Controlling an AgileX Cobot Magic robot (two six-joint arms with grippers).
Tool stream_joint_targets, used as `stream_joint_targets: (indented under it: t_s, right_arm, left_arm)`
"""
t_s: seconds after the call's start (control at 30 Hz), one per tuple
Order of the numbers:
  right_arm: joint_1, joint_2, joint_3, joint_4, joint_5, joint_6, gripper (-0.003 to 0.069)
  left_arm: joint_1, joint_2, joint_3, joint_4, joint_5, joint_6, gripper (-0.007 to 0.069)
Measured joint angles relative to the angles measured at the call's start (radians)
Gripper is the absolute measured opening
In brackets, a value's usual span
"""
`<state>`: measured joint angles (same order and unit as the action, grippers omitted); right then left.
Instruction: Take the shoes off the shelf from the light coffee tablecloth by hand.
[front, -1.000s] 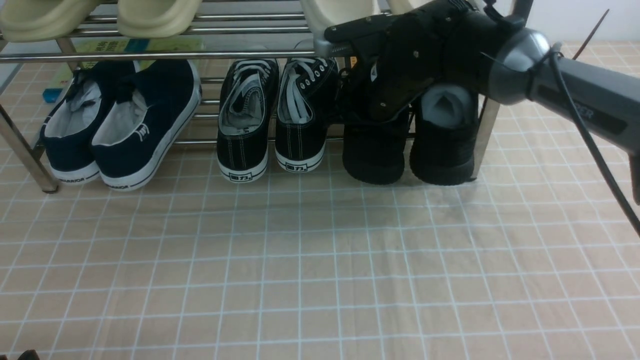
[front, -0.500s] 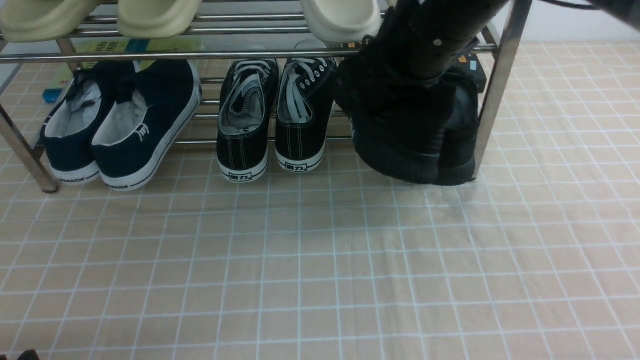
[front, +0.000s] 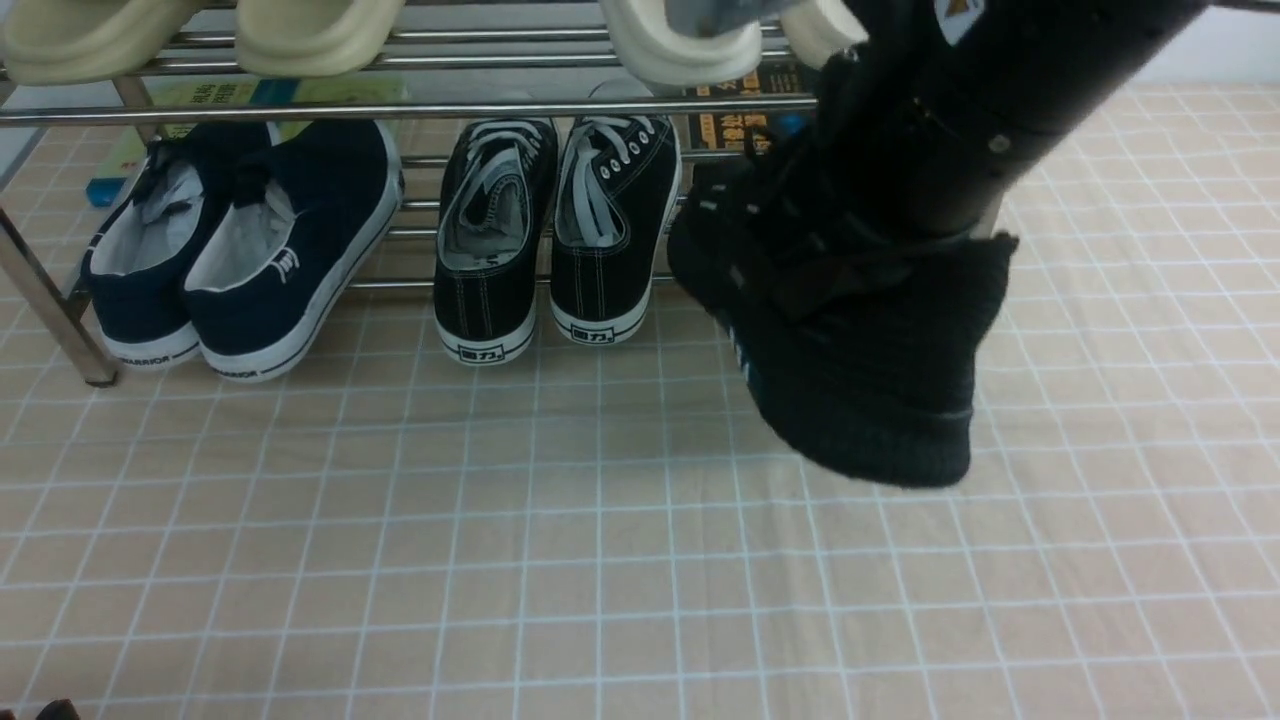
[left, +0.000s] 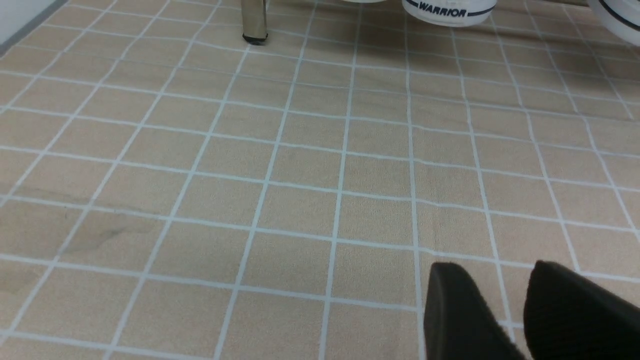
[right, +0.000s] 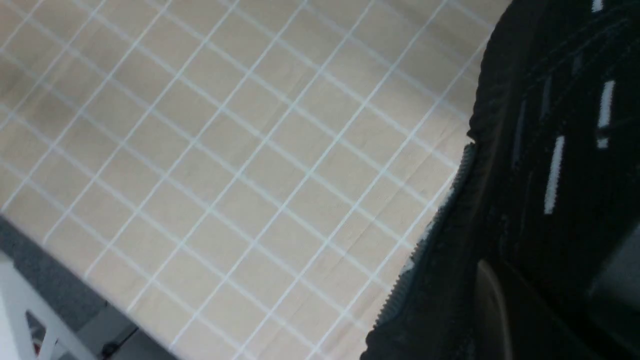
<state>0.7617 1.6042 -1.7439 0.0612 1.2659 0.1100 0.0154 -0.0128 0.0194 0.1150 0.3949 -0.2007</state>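
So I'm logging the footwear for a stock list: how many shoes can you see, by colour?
Cream slippers: 4
Navy slip-ons: 2
Black sneakers with white soles: 2
All-black sneakers: 1 in sight, lifted; a second may be hidden behind it
Total: 9 in sight

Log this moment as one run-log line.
phase: carry | right end effector: shut on shoes, off shelf, above tablecloth | left end effector: open, empty
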Motion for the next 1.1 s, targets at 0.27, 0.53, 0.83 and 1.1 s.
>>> stream_joint_targets:
  t_s: [0.27, 0.53, 0.83, 1.1]
  right_arm:
    - [0.099, -0.034, 0.252, -0.039, -0.051, 0.155, 0.0007]
    - [0.101, 0.048, 0.301, -0.099, -0.22, 0.197, 0.0008]
    - [0.101, 0.168, 0.302, -0.222, -0.369, 0.291, 0.001]
    - [0.101, 0.221, 0.302, -0.379, -0.43, 0.449, 0.001]
  left_arm:
    - [0.0, 0.0, 0.0, 0.0, 0.0, 0.0, 0.024]
    - [0.0, 0.0, 0.0, 0.0, 0.0, 0.0, 0.024]
    - [0.0, 0.0, 0.0, 0.001, 0.0, 0.0, 0.024]
    - [0.0, 0.0, 0.0, 0.003, 0.0, 0.0, 0.024]
